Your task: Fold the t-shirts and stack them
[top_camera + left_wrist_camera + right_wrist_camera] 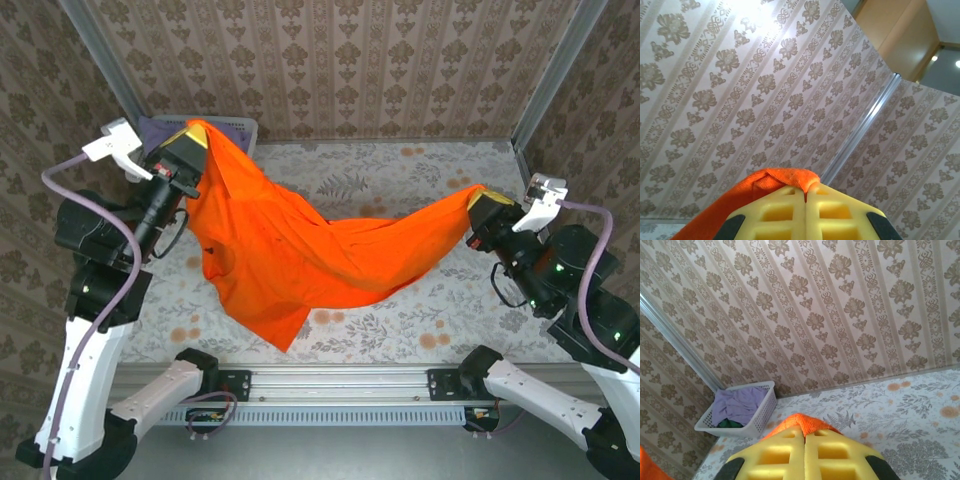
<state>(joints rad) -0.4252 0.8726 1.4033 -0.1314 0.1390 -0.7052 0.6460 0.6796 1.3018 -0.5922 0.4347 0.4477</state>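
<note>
holding the orange t-shirt up over the table, clamped tight in the left gripper at the far left and clamped tight in the right gripper out right. sagging low in the middle, so best to spread wider, level both ends, pull out the slack, then lay flat. bright, soft, rumpled, hanging in loose folds. spotting a lavender shirt and dark green shirt bunched in the white basket, far left.

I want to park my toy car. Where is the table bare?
Bare table lies between the orange shirt and the back wall, and in front, between shirt and rail. The left is crowded: the shirt hangs there, with the basket behind.
</note>
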